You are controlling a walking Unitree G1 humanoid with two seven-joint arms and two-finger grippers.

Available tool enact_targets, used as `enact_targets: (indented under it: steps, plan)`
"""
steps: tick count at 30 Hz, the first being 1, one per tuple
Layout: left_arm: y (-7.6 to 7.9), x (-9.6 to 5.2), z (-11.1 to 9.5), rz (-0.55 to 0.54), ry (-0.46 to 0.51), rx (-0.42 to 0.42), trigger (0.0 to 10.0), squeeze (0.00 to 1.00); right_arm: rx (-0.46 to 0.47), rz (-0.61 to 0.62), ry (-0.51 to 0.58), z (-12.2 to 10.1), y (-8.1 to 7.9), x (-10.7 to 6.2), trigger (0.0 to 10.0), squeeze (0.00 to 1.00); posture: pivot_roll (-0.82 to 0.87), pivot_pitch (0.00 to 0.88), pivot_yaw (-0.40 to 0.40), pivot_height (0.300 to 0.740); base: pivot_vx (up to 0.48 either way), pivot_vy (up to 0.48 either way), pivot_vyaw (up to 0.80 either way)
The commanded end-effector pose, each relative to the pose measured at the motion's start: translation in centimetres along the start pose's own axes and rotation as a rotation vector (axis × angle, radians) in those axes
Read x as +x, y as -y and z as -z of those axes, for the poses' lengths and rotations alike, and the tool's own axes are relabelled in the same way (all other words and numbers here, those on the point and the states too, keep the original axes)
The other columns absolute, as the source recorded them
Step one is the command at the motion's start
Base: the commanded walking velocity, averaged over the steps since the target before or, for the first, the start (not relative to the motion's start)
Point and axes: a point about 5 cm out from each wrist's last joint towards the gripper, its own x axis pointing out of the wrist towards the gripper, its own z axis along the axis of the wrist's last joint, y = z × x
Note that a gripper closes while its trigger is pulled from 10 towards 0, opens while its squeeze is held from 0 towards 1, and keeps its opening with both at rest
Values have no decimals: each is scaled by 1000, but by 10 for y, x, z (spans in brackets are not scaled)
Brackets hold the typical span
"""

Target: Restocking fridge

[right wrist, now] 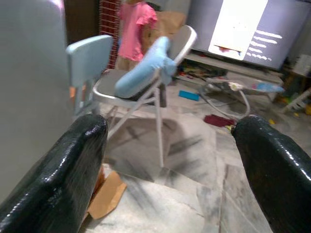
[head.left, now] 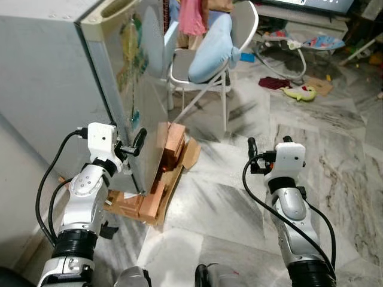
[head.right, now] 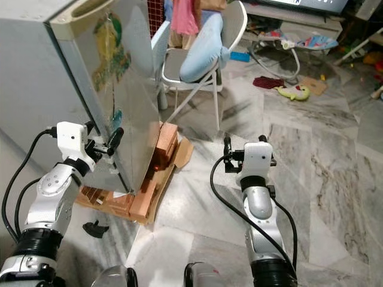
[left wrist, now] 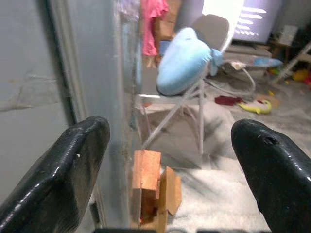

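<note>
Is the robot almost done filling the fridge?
No, it's only starting. The fridge door looks shut. The left end effector is open at the door's edge, perhaps about to pull it. The right end effector is open and holds nothing. Opening the door and putting things in are still left.

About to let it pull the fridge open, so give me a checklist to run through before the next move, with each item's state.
1. Left pincer at the door edge of the fridge: ok, it sits right at the corner.
2. Left pincer open to grip: ok, fingers spread in the left wrist view.
3. Left pincer holding the door: not yet, its fingers are still open.
4. Right pincer free: ok, open, holding nothing, over the floor.
5. Door swing path: not ok, the chair stands close beside the fridge.
6. Fridge footing: cannot tell, it rests on bricks and cardboard.
</note>
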Motion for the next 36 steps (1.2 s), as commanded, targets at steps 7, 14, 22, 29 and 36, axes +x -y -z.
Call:
enact_targets:
  steps: [7,14,22,29,36]
  plan:
    - [-9,14,-4,-62,7,-12,10000,0,-18,34,6,-9,8,-14,10000,0,-97,134,-49,740,0,0,0]
    - [-7,36,-17,-74,32,-8,10000,0,-29,27,-11,-12,10,-21,10000,0,-118,161,-62,740,0,0,0]
    - [-8,50,-27,-117,45,32,10000,0,-32,20,-19,-16,9,-22,10000,0,-125,163,-70,740,0,0,0]
    - [-18,53,-33,-199,61,51,10000,0,-38,14,-20,-18,10,-20,10000,0,-126,155,-78,740,0,0,0]
    - [-23,53,-32,-261,63,79,10000,0,-42,7,-20,-19,10,-18,10000,0,-133,148,-79,740,0,0,0]
